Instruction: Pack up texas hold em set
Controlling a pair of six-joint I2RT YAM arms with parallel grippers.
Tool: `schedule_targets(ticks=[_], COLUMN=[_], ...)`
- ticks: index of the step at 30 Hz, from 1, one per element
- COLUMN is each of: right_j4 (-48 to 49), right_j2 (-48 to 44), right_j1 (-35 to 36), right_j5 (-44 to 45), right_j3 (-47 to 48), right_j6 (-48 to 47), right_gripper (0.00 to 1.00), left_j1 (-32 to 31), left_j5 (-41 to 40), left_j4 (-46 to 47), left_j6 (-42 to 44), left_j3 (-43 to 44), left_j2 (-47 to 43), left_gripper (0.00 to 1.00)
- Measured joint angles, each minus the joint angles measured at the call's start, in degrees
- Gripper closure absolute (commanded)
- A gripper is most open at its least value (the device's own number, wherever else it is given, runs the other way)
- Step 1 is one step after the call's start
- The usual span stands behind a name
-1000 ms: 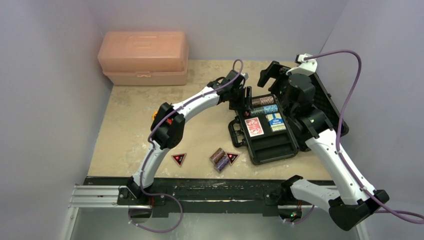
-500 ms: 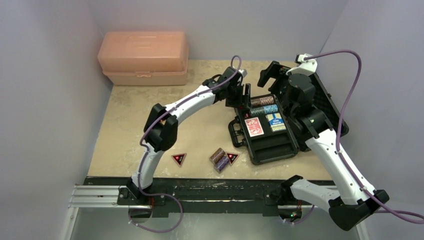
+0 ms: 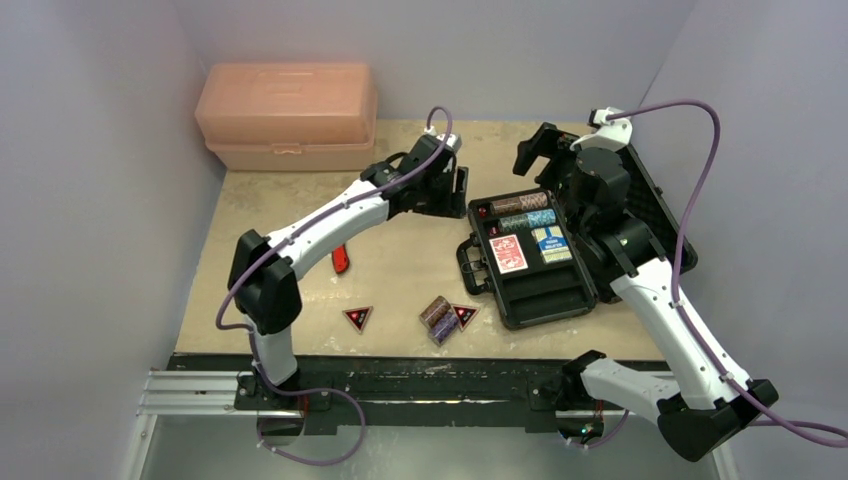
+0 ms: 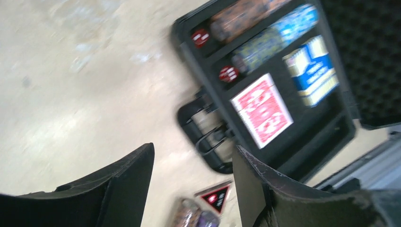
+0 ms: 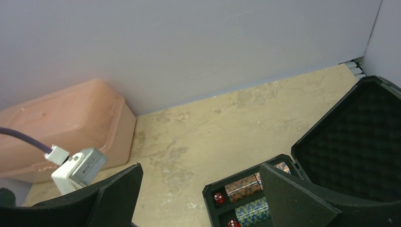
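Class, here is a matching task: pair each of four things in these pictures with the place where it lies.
1 red card deck
2 peach box
3 loose chips
4 red knife

A far left corner of the table
B beside a triangle token
C partly hidden by the left arm
D inside the open black case

Pairs: 1-D, 2-A, 3-B, 4-C
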Motion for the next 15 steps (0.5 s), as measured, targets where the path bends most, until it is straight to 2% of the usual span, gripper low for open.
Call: schedule_targets(ticks=[8, 12, 15], right_j4=[0.37, 0.42, 0.44], right_j2=[0.0, 0.0, 0.0], right_j1=[0.0, 0.0, 0.0], right_j5=[-1.22, -1.77, -2.16], right_j3=[-0.46, -0.5, -0.5], right_j6=[0.39, 0.79, 1.16], right_gripper=[0.01, 0.01, 0.01], left_j1=[0.0, -0.02, -0.07], left_j5=[-11.28, -15.98, -19.56], left_j4=[-8.24, -11.13, -13.29], left_j6=[-4.59, -8.83, -11.96], left_j3=[-13.18, -17.62, -19.8], left_j2=[-7.87, -10.64, -12.81], left_gripper=[0.38, 0.3, 0.15])
